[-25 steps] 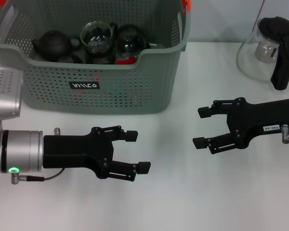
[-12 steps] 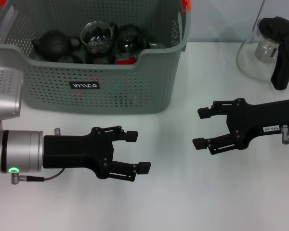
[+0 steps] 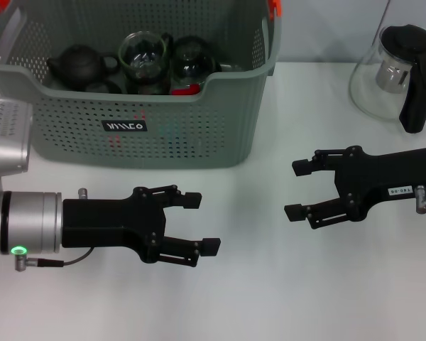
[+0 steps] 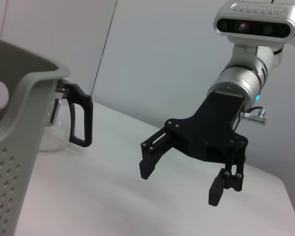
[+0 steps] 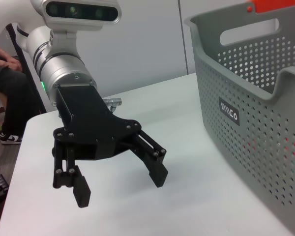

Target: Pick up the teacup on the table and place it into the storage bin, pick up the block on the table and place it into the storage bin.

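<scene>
The storage bin (image 3: 199, 135), a grey-green perforated basket with a black label, stands at the back left of the white table. Inside it a clear glass teacup (image 3: 143, 58) sits beside a dark teapot (image 3: 79, 65), and a red block (image 3: 187, 89) shows low behind the front wall. My left gripper (image 3: 202, 222) hovers open over the table in front of the bin, holding nothing. My right gripper (image 3: 295, 189) is open and empty to the right of the bin. Seen from the wrists, the right gripper (image 4: 181, 184) and the left gripper (image 5: 120, 187) face each other.
A glass carafe (image 3: 383, 71) with a black handle stands at the back right near the wall; it also shows beside the bin wall (image 4: 14, 147) in the left wrist view. Another dark glass vessel (image 3: 192, 60) lies in the bin. White table surface (image 3: 248, 284) lies between and in front of the grippers.
</scene>
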Controlling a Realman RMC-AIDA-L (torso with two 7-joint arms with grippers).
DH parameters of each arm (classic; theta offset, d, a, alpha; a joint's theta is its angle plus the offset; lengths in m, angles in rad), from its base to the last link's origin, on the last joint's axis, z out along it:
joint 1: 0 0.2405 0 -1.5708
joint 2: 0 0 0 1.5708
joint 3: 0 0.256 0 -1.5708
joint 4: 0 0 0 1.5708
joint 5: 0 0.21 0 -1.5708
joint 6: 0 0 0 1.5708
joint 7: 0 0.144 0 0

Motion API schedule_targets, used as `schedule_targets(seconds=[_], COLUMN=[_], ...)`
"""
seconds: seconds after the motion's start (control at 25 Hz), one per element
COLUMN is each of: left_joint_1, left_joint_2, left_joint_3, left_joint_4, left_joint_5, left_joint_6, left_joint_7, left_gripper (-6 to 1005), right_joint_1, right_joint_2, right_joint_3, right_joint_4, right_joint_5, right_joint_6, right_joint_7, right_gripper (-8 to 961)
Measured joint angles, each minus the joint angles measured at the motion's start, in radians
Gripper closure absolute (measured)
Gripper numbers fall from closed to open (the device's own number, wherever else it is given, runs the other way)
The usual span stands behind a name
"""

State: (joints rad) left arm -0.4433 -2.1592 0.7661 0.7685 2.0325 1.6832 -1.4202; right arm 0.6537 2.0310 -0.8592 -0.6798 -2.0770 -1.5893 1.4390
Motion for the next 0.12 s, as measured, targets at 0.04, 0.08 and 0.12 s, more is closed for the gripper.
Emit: schedule_targets(seconds=[0.04, 0.08, 0.12], left_joint_1=[0.000, 0.000, 0.000], left_joint_2=[0.000, 0.000, 0.000], left_joint_3=[0.000, 0.000, 0.000], left_joint_4=[0.000, 0.000, 0.000], left_joint_5=[0.000, 0.000, 0.000], left_joint_6=[0.000, -0.001, -0.001], left_joint_7=[0.000, 0.000, 0.000], left_gripper=[50, 50, 50], right_joint_1=[0.000, 0.000, 0.000], right_joint_2=[0.000, 0.000, 0.000], right_joint_3=[-0.001, -0.001, -0.002], right_joint_4=[0.000, 0.001, 0.001], right_joint_5=[0.000, 0.000, 0.000], right_joint_6=[0.002, 0.004, 0.006], right_joint_7=[0.000, 0.000, 0.000], right_gripper=[26, 26, 26])
